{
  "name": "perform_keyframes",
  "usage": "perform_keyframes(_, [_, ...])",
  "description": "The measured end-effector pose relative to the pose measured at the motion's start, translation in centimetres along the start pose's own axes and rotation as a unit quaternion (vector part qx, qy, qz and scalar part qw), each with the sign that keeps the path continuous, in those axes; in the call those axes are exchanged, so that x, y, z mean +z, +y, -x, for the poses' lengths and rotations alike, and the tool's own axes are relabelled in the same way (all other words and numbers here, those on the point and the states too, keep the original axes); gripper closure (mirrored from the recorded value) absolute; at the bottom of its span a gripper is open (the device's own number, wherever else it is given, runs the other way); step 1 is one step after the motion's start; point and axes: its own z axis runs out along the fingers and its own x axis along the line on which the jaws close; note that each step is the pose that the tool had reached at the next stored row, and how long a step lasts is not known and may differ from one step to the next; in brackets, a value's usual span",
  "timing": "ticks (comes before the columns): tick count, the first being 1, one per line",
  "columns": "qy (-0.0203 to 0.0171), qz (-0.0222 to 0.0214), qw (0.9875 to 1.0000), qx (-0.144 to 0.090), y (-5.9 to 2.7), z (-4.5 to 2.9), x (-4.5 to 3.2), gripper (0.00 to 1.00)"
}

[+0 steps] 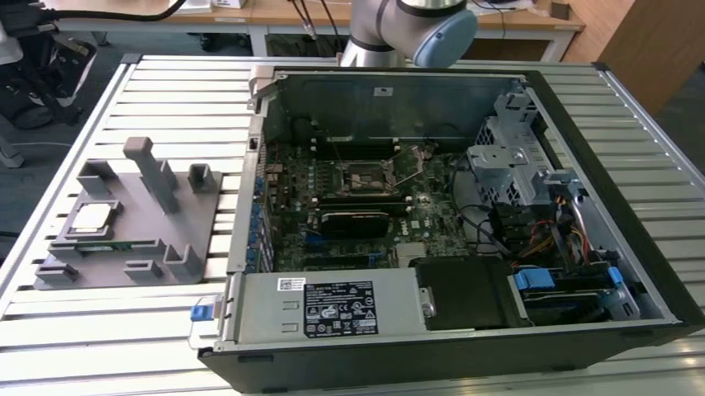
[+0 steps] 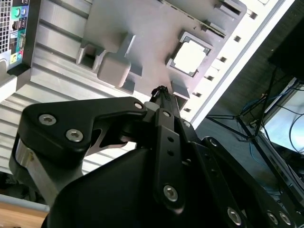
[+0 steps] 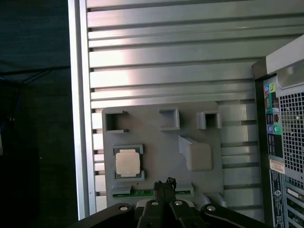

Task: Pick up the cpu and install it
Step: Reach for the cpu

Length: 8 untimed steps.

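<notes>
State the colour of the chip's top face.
The chip is silver-grey, seen best in the first wrist view.

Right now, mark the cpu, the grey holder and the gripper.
cpu [image 3: 128, 162], first wrist view, middle of its metal top.
grey holder [image 3: 156, 142], first wrist view, bare flat face.
gripper [image 3: 164, 183], first wrist view, midway between its fingertips.

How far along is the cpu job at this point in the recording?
Nothing looks done yet: the cpu lies in its pocket on the grey holder, beside the open computer. In hand: nothing. The pincer hangs shut above the holder, near the cpu but not touching it. Left: the whole pick-up, and seating the cpu in the board's socket.
</notes>
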Motion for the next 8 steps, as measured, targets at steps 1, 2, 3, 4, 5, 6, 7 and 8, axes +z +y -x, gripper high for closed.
perform_keyframes(1, [0.0006,0.0,1.0,0.0,-0.03,-0.18,0.04,0.89])
perform_keyframes(2, [0.0011,-0.0001,1.0,0.0,-0.08,-0.34,0.1,0.89])
perform_keyframes(3, [0.0017,-0.0002,1.0,0.0,-0.13,-0.5,0.14,0.89])
perform_keyframes(4, [0.0023,-0.0002,1.0,0.0,-0.17,-0.66,0.19,0.89])
perform_keyframes(5, [0.0028,-0.0004,1.0,0.0,-0.22,-0.85,0.25,0.89])
perform_keyframes(6, [0.0037,-0.0012,1.0,0.0,-0.27,-0.98,0.29,0.89])
perform_keyframes(7, [0.0048,-0.002,1.0,0.0,-0.33,-1.06,0.32,0.89])
perform_keyframes(8, [0.006,-0.0027,1.0,0.0,-0.4,-1.14,0.36,0.89])
